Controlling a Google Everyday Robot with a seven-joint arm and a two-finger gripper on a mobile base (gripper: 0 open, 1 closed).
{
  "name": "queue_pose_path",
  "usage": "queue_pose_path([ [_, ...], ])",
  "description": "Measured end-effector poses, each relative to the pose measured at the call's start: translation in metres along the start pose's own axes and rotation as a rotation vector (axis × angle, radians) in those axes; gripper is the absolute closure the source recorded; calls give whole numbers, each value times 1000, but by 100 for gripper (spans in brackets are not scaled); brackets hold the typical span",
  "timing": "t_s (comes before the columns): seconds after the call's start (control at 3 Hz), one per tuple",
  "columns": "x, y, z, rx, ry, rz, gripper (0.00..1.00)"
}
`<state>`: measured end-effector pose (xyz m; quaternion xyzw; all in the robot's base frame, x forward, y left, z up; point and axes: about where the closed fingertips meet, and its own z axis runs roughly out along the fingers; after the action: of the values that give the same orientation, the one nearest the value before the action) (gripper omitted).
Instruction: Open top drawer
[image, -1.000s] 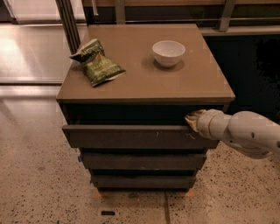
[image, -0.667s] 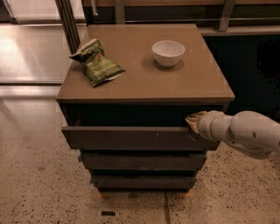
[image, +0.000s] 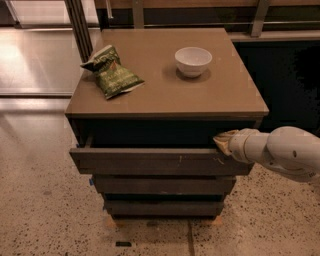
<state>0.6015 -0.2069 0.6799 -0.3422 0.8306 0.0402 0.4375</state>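
The top drawer (image: 150, 161) is a dark grey-brown flat front with small pale scratches right of centre. It stands pulled out a little from the cabinet, leaving a dark gap above it under the cabinet top. My gripper (image: 223, 142) comes in from the right on a white arm (image: 282, 152). Its tan tip sits at the drawer front's upper right corner, at the gap. The drawer's inside is dark and hidden.
Two lower drawer fronts (image: 164, 185) sit shut below. On the brown cabinet top (image: 230, 95) lie a green chip bag (image: 112, 72) at the left and a white bowl (image: 193, 60) at the back right. Speckled floor surrounds the cabinet; a dark panel stands at the right.
The top drawer has come out slightly further toward the camera. The gripper stays at its upper right corner.
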Motion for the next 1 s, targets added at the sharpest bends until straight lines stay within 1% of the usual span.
queue_pose_path([
  [0.33,-3,-1,-3,0,0,0,100],
  [0.67,6,7,-8,-36,28,24,100],
  [1.0,4,7,-9,-38,29,23,100],
])
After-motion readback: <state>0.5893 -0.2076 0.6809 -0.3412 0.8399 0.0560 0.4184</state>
